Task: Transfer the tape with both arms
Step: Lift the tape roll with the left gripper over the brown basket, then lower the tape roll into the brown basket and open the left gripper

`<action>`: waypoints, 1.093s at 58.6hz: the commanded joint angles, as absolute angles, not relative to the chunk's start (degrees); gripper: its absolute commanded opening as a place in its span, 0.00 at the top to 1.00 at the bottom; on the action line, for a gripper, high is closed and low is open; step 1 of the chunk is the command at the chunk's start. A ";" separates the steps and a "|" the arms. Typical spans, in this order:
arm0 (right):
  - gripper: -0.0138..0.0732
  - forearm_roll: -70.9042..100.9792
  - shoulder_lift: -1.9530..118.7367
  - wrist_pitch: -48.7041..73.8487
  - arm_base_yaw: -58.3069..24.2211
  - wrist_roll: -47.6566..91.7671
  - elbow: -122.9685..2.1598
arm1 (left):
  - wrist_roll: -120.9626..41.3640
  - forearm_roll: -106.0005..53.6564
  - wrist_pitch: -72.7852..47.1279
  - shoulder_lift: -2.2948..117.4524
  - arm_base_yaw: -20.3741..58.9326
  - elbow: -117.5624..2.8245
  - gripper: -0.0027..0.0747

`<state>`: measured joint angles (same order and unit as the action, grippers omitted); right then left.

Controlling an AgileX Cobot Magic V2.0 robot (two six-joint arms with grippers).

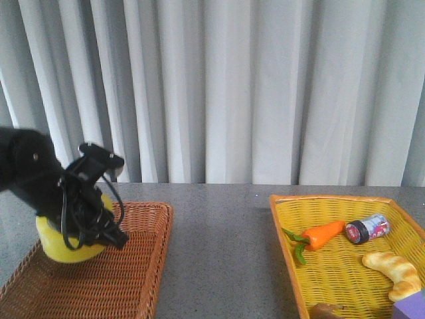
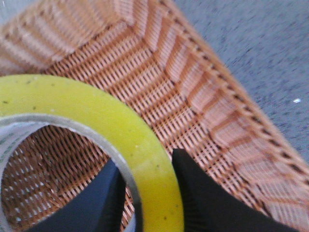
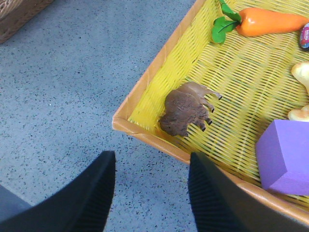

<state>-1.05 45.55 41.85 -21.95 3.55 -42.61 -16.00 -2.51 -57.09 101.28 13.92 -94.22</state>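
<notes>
At the far left, the black left arm (image 1: pixel 46 183) reaches down into the brown woven wicker basket (image 1: pixel 126 279). Its jaws pinch the wide roll of translucent yellow packing tape (image 2: pixel 116 130) across the roll wall: in the left wrist view one finger sits inside the white core and the other against the outer face. This through-the-ring hold leaves most of the ring exposed. The tape is held up off the basket floor.

The grey speckled worktop (image 1: pixel 219 246) separates the two containers.

At the right stands the yellow woven plastic basket (image 1: pixel 302 266). It holds an orange toy carrot with green leaves (image 1: pixel 322 234), a small dark can with a red label (image 1: pixel 366 229), a pale curved bread-like piece (image 1: pixel 395 272), a brown toy animal figure (image 3: pixel 186 108) near the front corner, and a purple block (image 3: pixel 285 157).

The right gripper (image 3: pixel 149 193), seen only in its wrist view, hangs over the worktop just outside that basket's front corner, jaws spread and holding nothing, idle while the left arm puts the tape in the brown basket.
</notes>
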 commanded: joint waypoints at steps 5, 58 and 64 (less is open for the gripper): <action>0.45 -1.31 45.24 38.71 -21.61 3.56 -44.15 | -15.48 -4.40 -42.00 98.51 13.78 -87.51 0.78; 0.45 -1.31 45.24 38.71 -21.61 3.56 -44.15 | -15.57 -5.92 -35.67 105.00 13.78 -82.90 0.43; 0.45 -1.31 45.24 38.77 -21.61 3.56 -44.15 | -15.57 -6.07 -35.72 103.18 13.78 -82.90 0.33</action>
